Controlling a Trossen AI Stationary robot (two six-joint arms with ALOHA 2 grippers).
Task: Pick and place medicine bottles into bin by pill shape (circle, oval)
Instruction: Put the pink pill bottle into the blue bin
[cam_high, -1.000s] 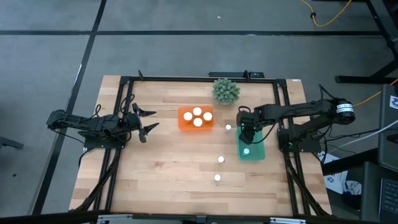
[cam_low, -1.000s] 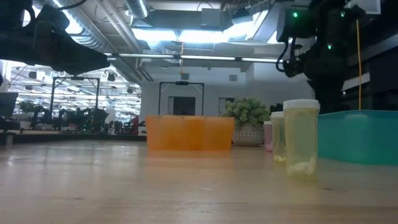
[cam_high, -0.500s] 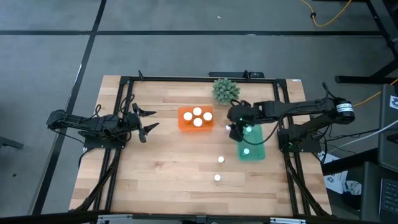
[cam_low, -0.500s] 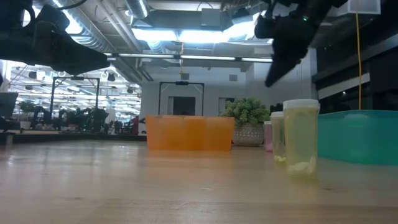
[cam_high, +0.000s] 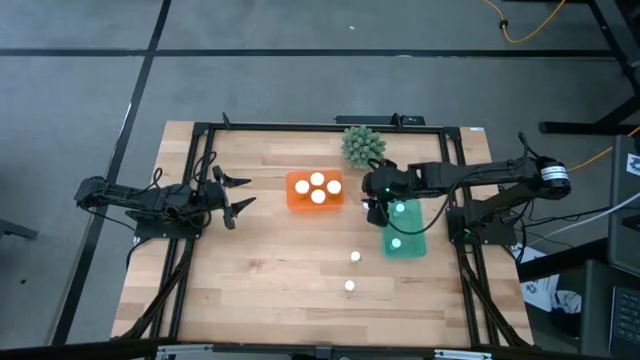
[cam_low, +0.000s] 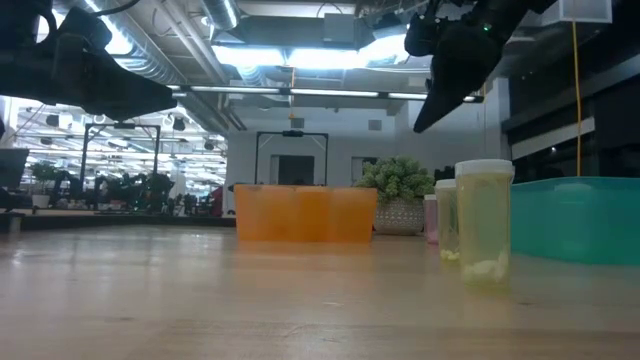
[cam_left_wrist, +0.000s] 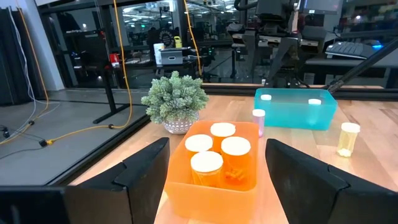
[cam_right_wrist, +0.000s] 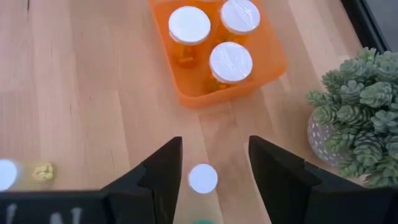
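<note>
An orange tray (cam_high: 315, 190) holds four white-topped bottles (cam_right_wrist: 231, 61). A teal tray (cam_high: 403, 232) holds two bottles (cam_high: 397, 243). One small bottle (cam_right_wrist: 203, 178) stands on the table between the trays. Two more bottles (cam_high: 355, 257) stand nearer the front; one of them is yellow (cam_low: 485, 222). My right gripper (cam_high: 372, 207) is open and hangs above the small bottle. In the right wrist view its fingers (cam_right_wrist: 214, 142) stand on either side of the white top and are clear of it. My left gripper (cam_high: 236, 196) is open and empty left of the orange tray, and it also shows in the left wrist view (cam_left_wrist: 217, 143).
A spiky green plant ball in a pot (cam_high: 363, 146) stands just behind the right gripper, at the far edge. A black frame (cam_high: 300, 126) runs round the table. Bare wood lies at the front left (cam_high: 250, 280).
My right gripper has gone from over the teal tray toward the table's left and a little toward the far edge, and now hangs over the small bottle between the trays. A second white top now shows in the teal tray where the gripper stood.
</note>
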